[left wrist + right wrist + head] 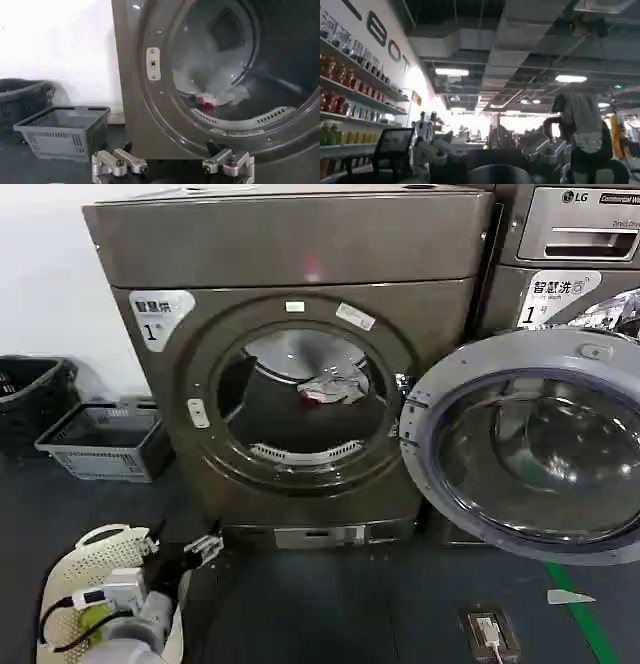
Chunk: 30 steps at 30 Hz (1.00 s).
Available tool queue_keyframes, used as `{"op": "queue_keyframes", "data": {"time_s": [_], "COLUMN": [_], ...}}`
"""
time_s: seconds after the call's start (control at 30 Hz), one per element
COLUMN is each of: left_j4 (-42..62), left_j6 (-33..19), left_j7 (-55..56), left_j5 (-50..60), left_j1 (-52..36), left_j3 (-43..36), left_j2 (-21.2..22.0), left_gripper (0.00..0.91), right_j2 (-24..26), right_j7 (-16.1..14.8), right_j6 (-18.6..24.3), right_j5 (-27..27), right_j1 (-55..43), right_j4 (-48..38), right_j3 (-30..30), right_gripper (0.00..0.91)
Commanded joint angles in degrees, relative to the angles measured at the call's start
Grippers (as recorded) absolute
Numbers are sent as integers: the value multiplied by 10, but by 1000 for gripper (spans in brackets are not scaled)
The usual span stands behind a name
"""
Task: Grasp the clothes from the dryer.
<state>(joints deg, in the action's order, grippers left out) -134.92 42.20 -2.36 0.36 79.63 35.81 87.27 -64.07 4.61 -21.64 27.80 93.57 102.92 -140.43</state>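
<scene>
Clothes (333, 390) lie inside the dryer (290, 364); my left hand (172, 165), fingers apart, hangs below its mouth. Approach step: I must reach inward next.

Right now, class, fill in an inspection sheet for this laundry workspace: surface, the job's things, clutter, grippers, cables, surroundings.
Surface: dark floor with a green line at the right.
Job's things: dryer marked 1, its door swung open to the right; clothes, a small white-grey bundle with a red bit, lying inside the drum.
Clutter: grey basket and a darker bin left of the dryer; a white perforated basket holding yellow-green cloth.
Grippers: left gripper open, low in front of the dryer, outside the mouth; right gripper: nothing seen.
Cables: black cable on the left arm; small floor box with a white plug.
Surroundings: LG machine at right; white wall at left.
</scene>
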Motion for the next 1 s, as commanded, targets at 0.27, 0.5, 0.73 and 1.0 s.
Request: {"op": "queue_keyframes", "data": {"time_s": [0.27, 0.5, 0.73, 1.0], "left_j4": [0, -6, -7, -7], "left_j6": [28, 28, 28, 28], "left_j7": [1, 5, 7, 7], "left_j5": [7, 5, 6, 6], "left_j1": [3, 5, 3, 5], "left_j3": [-4, -5, -5, -9], "left_j2": [3, 1, -1, 3], "left_gripper": [907, 907, 907, 907], "right_j2": [6, 6, 5, 4], "right_j7": [27, 33, 36, 37], "right_j6": [58, 52, 49, 48], "right_j5": [28, 37, 39, 39], "right_j1": [6, 6, 5, 5], "right_j4": [-22, -19, -19, -23], "right_j3": [9, 10, 9, 8], "right_gripper": [907, 907, 907, 907]}}
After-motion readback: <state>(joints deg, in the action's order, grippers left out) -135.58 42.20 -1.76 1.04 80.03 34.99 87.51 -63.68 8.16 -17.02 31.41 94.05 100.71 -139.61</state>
